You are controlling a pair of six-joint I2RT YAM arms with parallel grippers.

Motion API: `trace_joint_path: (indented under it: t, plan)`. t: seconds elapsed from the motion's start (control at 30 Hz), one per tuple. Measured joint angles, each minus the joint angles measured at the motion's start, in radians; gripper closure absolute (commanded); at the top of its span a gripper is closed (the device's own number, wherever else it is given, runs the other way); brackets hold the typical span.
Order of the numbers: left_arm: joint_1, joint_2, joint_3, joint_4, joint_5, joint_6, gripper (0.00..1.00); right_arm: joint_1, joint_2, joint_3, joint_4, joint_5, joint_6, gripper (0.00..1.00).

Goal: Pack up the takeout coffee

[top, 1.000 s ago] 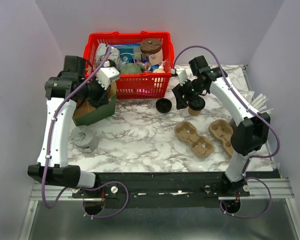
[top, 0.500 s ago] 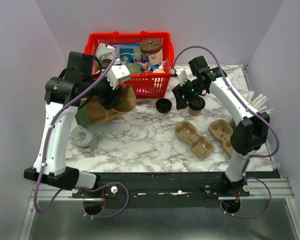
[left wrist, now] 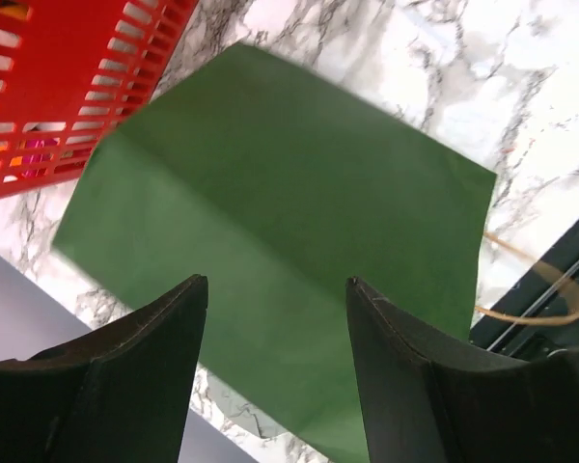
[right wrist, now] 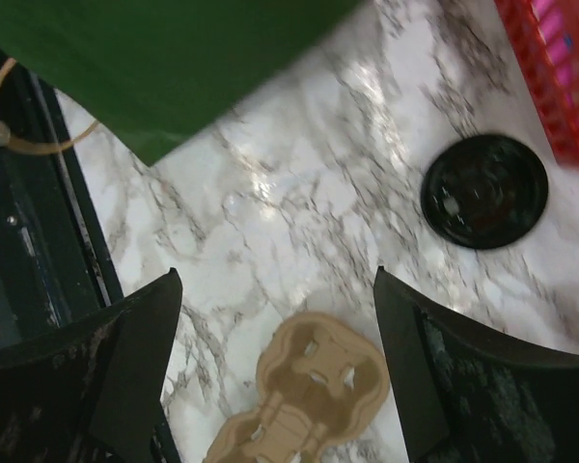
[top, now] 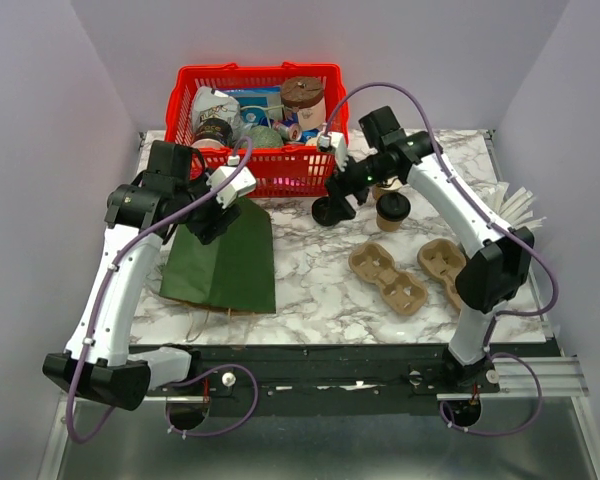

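Observation:
The takeout coffee (top: 392, 211), a small tan paper cup with a dark top, stands upright and free on the marble table right of centre. My right gripper (top: 345, 187) hangs open just left of it, above a black lid (top: 327, 212). In the right wrist view its fingers (right wrist: 135, 338) spread wide over bare marble, with the black lid (right wrist: 484, 190) ahead. A green paper bag (top: 225, 260) lies flat on the left of the table. My left gripper (top: 216, 212) hovers open over the bag (left wrist: 289, 212), holding nothing.
A red basket (top: 280, 172) full of goods, with a brown-lidded pale cup (top: 303, 100), stands at the back. Two brown pulp carriers (top: 387, 275) (top: 443, 268) lie at the front right. The bag's tan handle (left wrist: 540, 299) loops over the table's near edge.
The left gripper opened and the green bag fell flat onto the table. The right gripper opened a little wider and moved left toward the black lid; the cup stays upright.

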Motion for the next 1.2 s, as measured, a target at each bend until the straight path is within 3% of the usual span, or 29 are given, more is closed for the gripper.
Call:
trace_joint_path:
  t: [0.13,0.37,0.57,0.77,1.03,1.2]
  plan:
    - [0.0,-0.013,-0.014,0.044,-0.01,0.011,0.35,0.042,-0.033,-0.057,0.088,-0.063,-0.027,0.1]
    - [0.0,-0.056,-0.003,0.062,-0.005,0.088,0.3,0.051,-0.096,-0.086,0.188,-0.102,-0.055,0.1]
    - [-0.013,-0.225,-0.143,-0.017,0.034,0.409,0.2,0.065,-0.151,-0.204,0.216,-0.067,-0.021,0.1]
    - [-0.111,-0.392,-0.283,-0.039,0.082,0.68,0.17,0.065,-0.218,-0.354,0.245,-0.029,0.027,0.09]
    - [-0.179,-0.311,-0.246,-0.075,0.219,0.727,0.15,0.064,-0.352,-0.498,0.255,0.018,0.049,0.07]
    - [-0.371,-0.335,-0.336,-0.021,0.211,0.717,0.16,0.06,-0.381,-0.506,0.26,0.055,0.053,0.06]
